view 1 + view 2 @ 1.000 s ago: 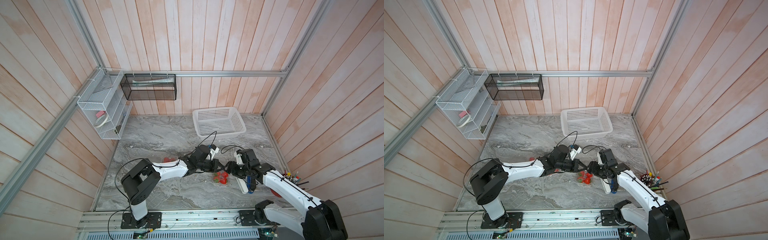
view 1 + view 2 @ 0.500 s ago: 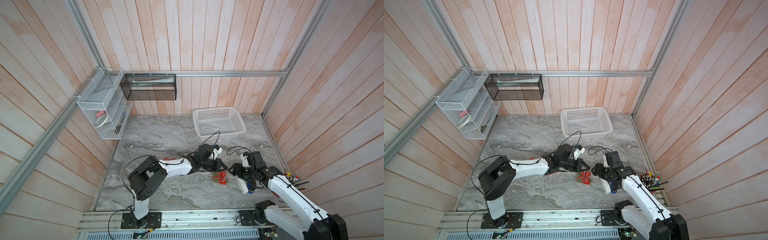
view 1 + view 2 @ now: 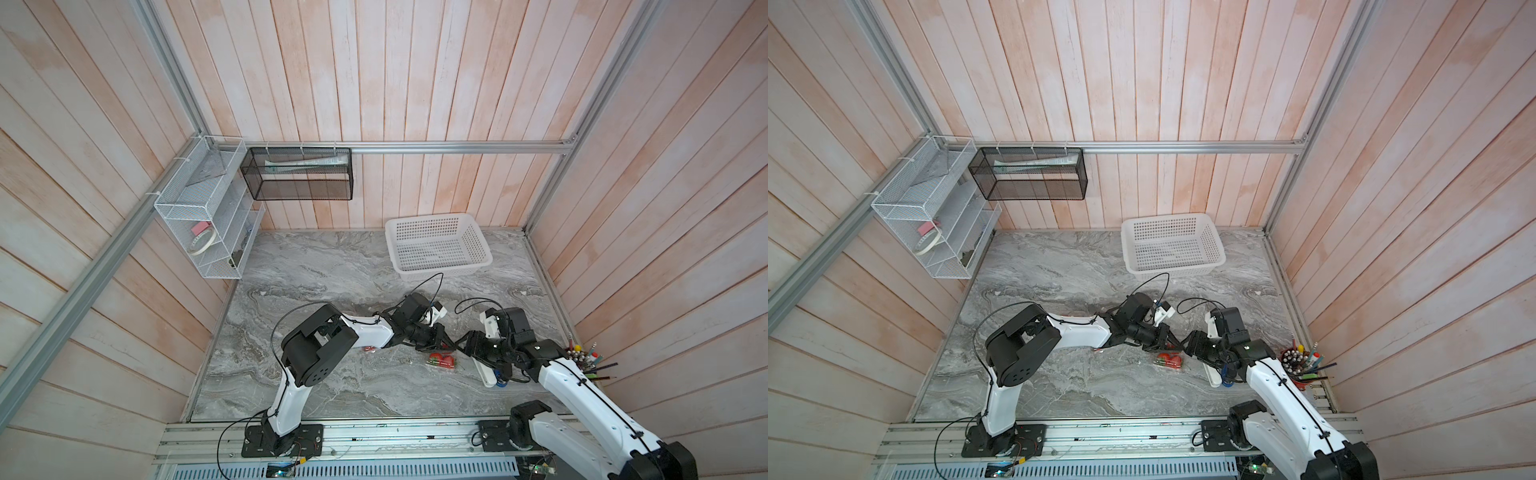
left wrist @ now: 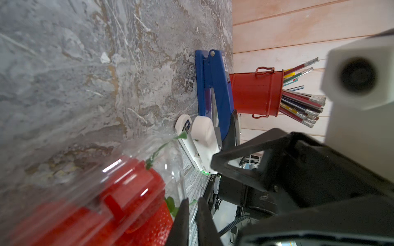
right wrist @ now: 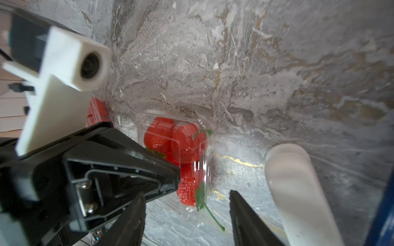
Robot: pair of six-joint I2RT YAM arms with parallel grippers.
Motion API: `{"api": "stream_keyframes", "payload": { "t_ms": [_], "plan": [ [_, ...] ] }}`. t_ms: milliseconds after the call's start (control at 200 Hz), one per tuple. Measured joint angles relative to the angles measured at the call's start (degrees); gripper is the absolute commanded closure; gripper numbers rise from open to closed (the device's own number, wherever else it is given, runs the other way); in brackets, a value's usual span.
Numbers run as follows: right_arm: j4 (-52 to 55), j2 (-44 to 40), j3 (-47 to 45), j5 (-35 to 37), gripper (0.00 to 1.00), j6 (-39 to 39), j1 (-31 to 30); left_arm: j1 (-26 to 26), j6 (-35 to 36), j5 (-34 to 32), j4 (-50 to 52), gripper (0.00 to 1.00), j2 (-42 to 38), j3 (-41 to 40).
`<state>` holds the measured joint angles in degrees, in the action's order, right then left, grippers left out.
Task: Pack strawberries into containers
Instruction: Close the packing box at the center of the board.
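A clear container (image 5: 174, 144) lies on the marble with its lid down over several red strawberries (image 5: 185, 140); both top views show it (image 3: 441, 360) (image 3: 1170, 360). My left gripper (image 4: 195, 221) is shut, its tips at the container's (image 4: 96, 202) edge; whether they pinch the plastic I cannot tell. My right gripper (image 5: 186, 194) is open just off the container's near end, nothing between its fingers. Both grippers (image 3: 446, 341) (image 3: 462, 348) meet at the container's far side. Another red strawberry (image 3: 369, 349) lies under the left forearm.
A white bar (image 3: 486, 374) and a blue stapler (image 4: 213, 85) lie right of the container. A red pencil cup (image 4: 255, 93) stands by the right wall. A white perforated basket (image 3: 438, 245) sits at the back. Wire shelves (image 3: 208, 216) hang at the left.
The left arm's elbow has swung right, bringing its gripper lower at the container. The right wrist has drawn back a little to the right. The container stays put.
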<state>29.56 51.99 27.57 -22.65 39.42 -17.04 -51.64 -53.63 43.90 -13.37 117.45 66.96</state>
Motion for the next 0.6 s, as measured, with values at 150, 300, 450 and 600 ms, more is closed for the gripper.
{"api": "stream_keyframes", "payload": {
  "t_ms": [150,300,450,600],
  "plan": [
    [-4.1,1.7,-3.0,-2.9,0.37,1.4,0.1,0.7,-0.5,-0.2,0.5,0.87,0.5,0.1],
    [-7.0,2.6,-4.3,-5.2,0.39,2.8,-1.1,1.5,-1.3,0.2,-1.2,0.87,0.5,0.0],
    [-8.6,2.3,-4.3,-6.5,0.4,4.0,-2.9,1.9,-2.6,0.8,-2.9,0.87,0.5,-1.2],
    [-11.0,2.4,-5.2,-6.9,0.4,6.1,-5.9,2.8,-3.7,1.1,-4.4,0.87,0.5,-2.5]
  ]
}}
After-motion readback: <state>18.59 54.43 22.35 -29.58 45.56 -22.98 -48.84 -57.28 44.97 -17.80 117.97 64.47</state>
